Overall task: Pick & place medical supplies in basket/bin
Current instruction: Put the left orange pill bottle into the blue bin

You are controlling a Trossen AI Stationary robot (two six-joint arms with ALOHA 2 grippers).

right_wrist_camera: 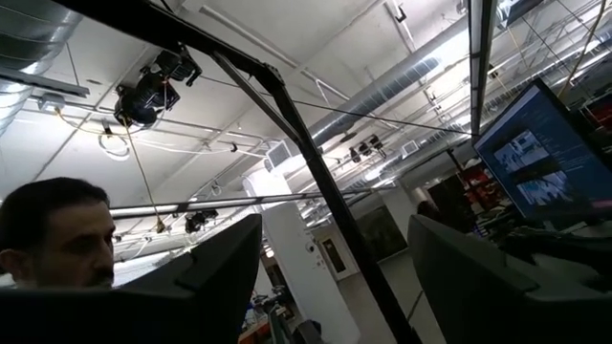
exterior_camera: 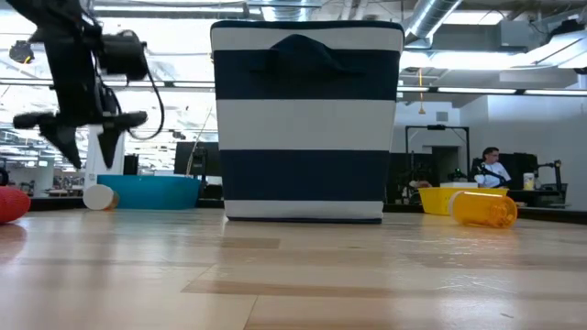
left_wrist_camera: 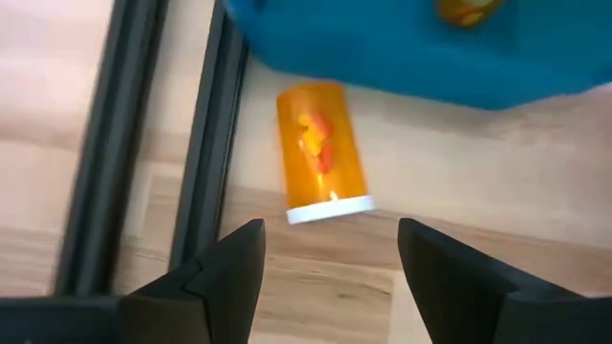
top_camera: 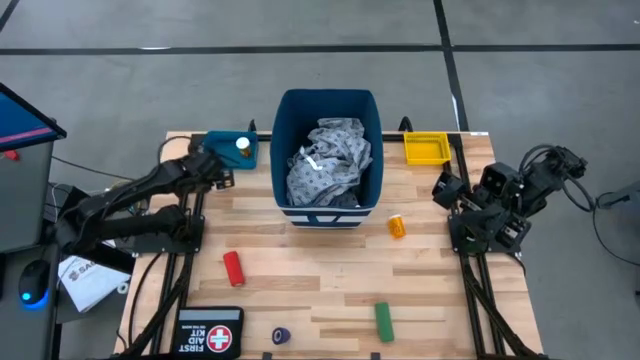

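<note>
An orange pill bottle with a white cap (left_wrist_camera: pixel 320 153) lies on its side on the wood table, just outside the teal tray (left_wrist_camera: pixel 402 57). My left gripper (left_wrist_camera: pixel 330 239) hangs open above it, slanting down, with a finger on either side of the cap end and clear of it. The low view shows the same gripper (exterior_camera: pixel 87 151) above the bottle (exterior_camera: pixel 98 196). A second orange bottle (left_wrist_camera: pixel 469 10) lies inside the teal tray. The grey gown (top_camera: pixel 328 160) fills the blue bin (top_camera: pixel 370 105). My right gripper (right_wrist_camera: pixel 335 239) is open, raised at the table's right side and pointing upward.
On the table lie an orange bottle (top_camera: pixel 397 226), a red cylinder (top_camera: pixel 233 268), a green cylinder (top_camera: pixel 384 320) and a dark blue roll (top_camera: pixel 282 337). The first aid pouch (top_camera: pixel 210 335) sits at the near left, the yellow tray (top_camera: pixel 426 148) at the far right. The right wrist view shows a person's head.
</note>
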